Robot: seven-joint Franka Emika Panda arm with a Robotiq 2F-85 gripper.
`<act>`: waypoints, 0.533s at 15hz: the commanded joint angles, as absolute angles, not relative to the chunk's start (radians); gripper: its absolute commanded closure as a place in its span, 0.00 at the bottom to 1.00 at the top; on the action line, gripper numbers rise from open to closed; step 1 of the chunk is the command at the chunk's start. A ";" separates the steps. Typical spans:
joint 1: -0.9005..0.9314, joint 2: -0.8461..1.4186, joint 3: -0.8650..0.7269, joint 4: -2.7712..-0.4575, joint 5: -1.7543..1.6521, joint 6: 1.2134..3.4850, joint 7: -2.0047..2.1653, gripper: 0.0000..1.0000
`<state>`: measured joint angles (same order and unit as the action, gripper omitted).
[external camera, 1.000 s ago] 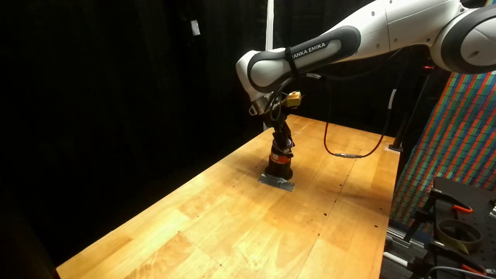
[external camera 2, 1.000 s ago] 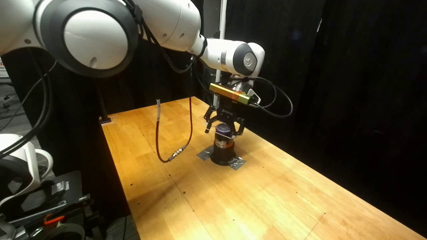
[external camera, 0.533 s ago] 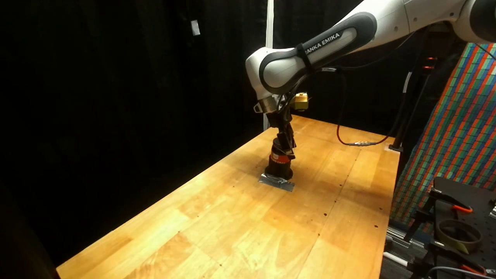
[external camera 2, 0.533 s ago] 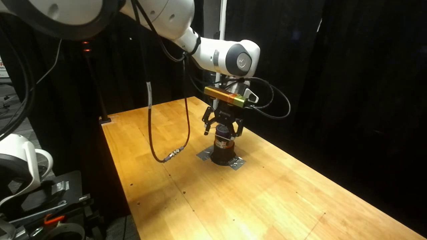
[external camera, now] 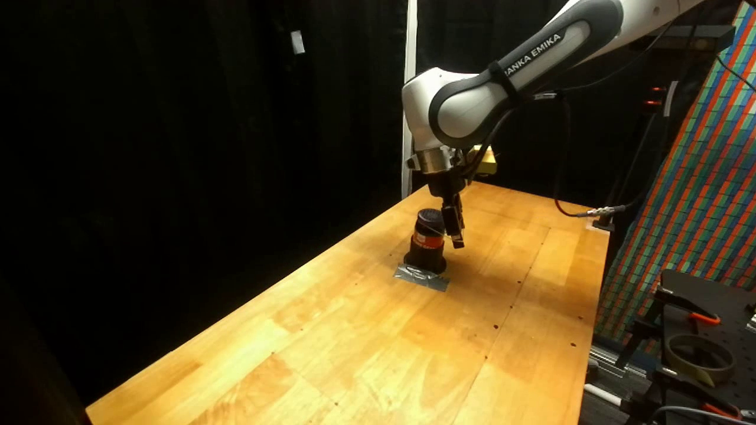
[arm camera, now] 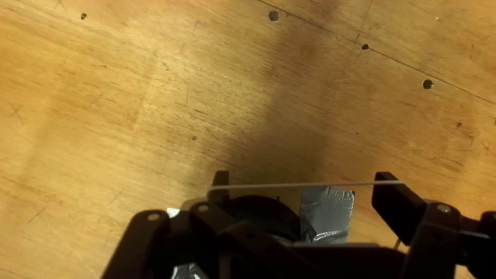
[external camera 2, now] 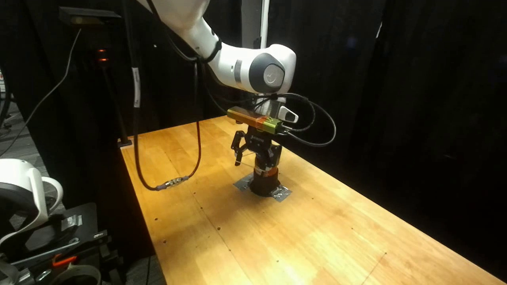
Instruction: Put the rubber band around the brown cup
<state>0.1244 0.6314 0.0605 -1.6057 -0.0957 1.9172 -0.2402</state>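
The brown cup (external camera: 426, 241), dark with an orange-red stripe, stands upright on the table in both exterior views (external camera 2: 264, 184). In the wrist view its dark shape (arm camera: 255, 209) is partly hidden behind a finger. My gripper (arm camera: 302, 176) is open, with the thin pale rubber band (arm camera: 286, 185) stretched between its fingertips. In an exterior view the gripper (external camera: 457, 243) is low, just beside the cup's upper half. There a thin line of the band (external camera: 436, 231) runs from the fingertip across the cup's side. I cannot tell whether the band encircles the cup.
Grey tape (external camera: 422, 277) lies at the cup's foot and holds it to the wooden table (external camera: 378, 342). A cable with a metal connector (external camera 2: 172, 183) hangs low over the table beside the arm. Dark curtains (external camera: 207, 147) stand behind the far edge.
My arm has drawn back toward its base, and the gripper has moved from over the cup to its base side, becoming more upright. The cup has not moved.
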 commanded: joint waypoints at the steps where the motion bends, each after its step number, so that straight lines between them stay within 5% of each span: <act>1: 0.115 0.491 0.061 -1.846 -0.135 2.158 -0.195 0.30; 8: 0.168 0.329 -0.018 -2.202 -0.340 2.748 0.028 0.85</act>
